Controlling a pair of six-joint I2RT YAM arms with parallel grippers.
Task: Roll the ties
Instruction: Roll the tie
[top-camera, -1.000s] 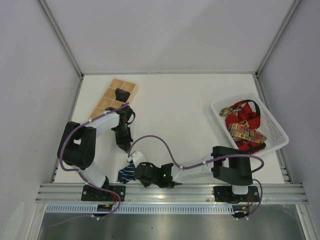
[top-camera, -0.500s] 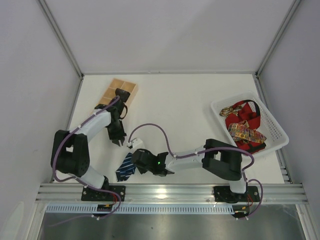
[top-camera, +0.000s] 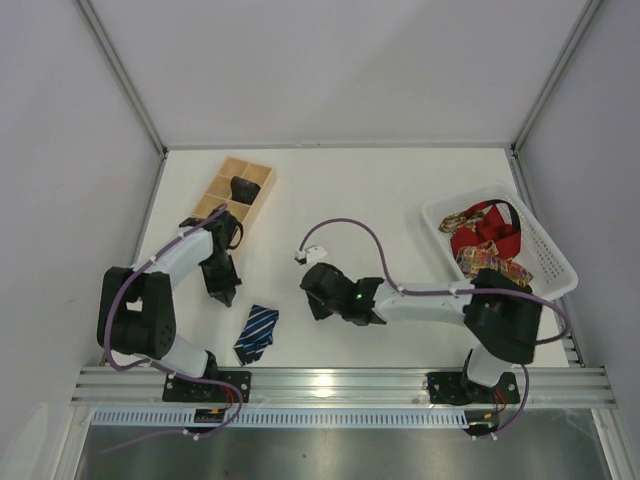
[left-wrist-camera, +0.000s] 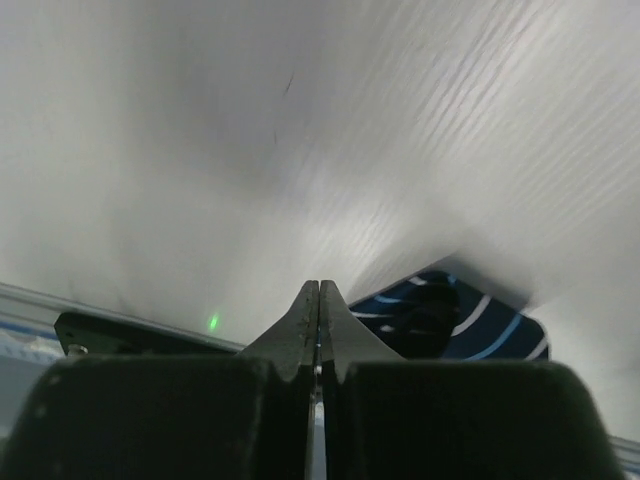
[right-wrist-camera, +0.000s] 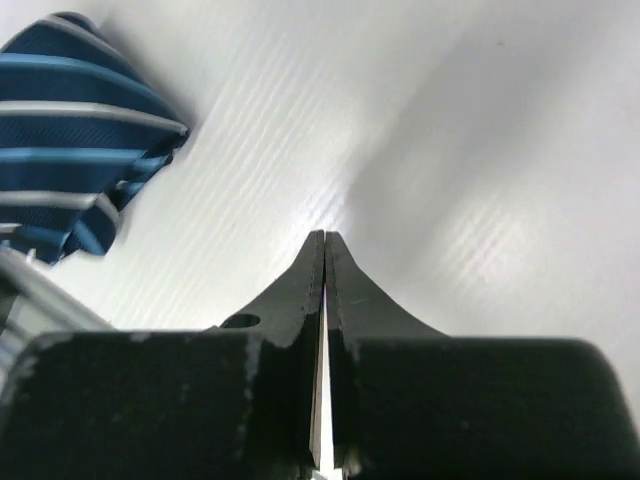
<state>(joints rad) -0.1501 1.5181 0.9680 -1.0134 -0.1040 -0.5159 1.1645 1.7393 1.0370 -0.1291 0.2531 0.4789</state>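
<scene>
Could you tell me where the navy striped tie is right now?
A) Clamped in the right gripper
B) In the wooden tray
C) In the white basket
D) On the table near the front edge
D: the navy striped tie lies on the white table by the front rail, while the left gripper and the right gripper are both shut on nothing.

right tool off navy tie, swung rightward

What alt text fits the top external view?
A folded navy striped tie lies on the white table near the front edge; the left gripper and right gripper are shut, clear of it. A wooden tray far left holds one dark roll; a white basket at right holds more ties.
</scene>
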